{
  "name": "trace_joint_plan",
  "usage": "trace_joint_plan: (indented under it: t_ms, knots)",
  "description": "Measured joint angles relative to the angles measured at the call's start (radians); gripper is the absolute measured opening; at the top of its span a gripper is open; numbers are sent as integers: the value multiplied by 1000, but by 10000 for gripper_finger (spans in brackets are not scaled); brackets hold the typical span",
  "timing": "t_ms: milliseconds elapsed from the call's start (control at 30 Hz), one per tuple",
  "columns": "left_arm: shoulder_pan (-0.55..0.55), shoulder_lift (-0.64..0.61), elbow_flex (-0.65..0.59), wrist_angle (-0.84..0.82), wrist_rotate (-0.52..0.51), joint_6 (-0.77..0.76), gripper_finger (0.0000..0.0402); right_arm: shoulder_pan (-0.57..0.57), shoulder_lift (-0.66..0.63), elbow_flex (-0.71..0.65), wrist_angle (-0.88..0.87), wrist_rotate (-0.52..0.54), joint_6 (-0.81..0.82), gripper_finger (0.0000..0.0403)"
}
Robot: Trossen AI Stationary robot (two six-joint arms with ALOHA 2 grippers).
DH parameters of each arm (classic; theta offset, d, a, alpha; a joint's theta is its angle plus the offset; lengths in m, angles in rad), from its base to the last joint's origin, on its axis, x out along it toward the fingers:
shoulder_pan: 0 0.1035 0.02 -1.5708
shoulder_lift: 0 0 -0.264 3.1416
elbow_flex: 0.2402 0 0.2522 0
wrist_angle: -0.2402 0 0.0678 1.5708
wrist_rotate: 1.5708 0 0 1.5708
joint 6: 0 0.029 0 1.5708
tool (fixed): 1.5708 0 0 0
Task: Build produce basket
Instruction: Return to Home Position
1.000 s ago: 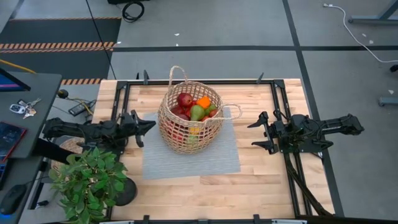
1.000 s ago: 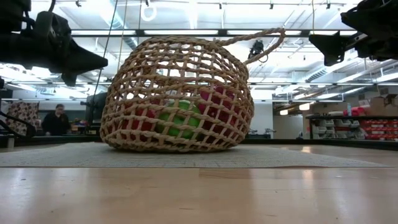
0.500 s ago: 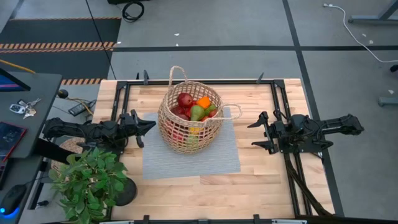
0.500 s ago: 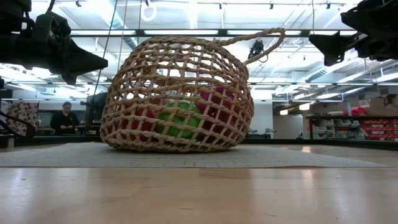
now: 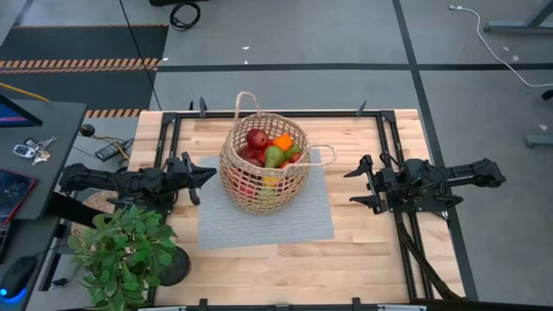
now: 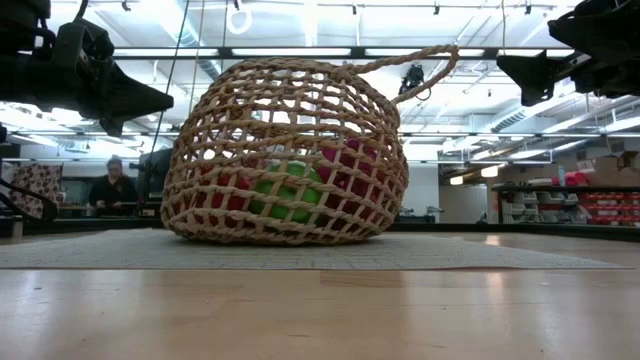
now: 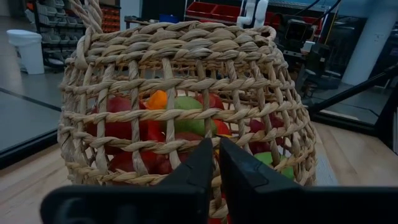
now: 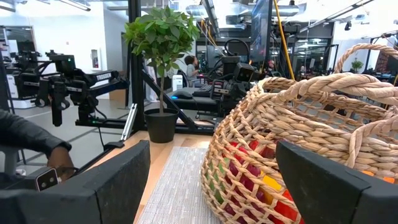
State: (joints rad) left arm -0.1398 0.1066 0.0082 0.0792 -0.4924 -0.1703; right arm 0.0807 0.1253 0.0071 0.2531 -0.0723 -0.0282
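Now: basket filled at mid-table, arms out to either side

You have the basket (image 5: 246, 199) standing upright on the grey mat (image 5: 259, 226) in the middle of the table (image 5: 363, 250). One loop handle points toward the far edge and the other toward the right arm. The produce (image 5: 270, 149) lies inside it. From above you can see a red apple, a green pear and an orange piece on top. More red, green and yellow shows through the open weave lower down.

Your left gripper (image 5: 210, 172) hangs above the tabletop on the basket's left. It points at the woven wall, near it but apart. Its wrist view shows the two fingers pressed together and grasping nothing.

Your right gripper (image 5: 352, 187) sits on the opposite side, farther from the basket and also raised off the wood. Its fingers are spread wide and carry nothing. In its own wrist view the basket's wall takes up only the right part of the picture.

The potted plant (image 5: 121, 250) stands at the near left corner, just beside the left arm. Across the room behind the table, the low view shows a person (image 6: 115, 187) at a bench.
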Motion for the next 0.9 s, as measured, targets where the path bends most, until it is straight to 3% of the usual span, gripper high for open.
trace_joint_plan:
  t_ms: [900]
  knots:
    - [0, 0, 0, -1, 0, 0, 34, 0, 0, 0, 0, 0, 0, 351]
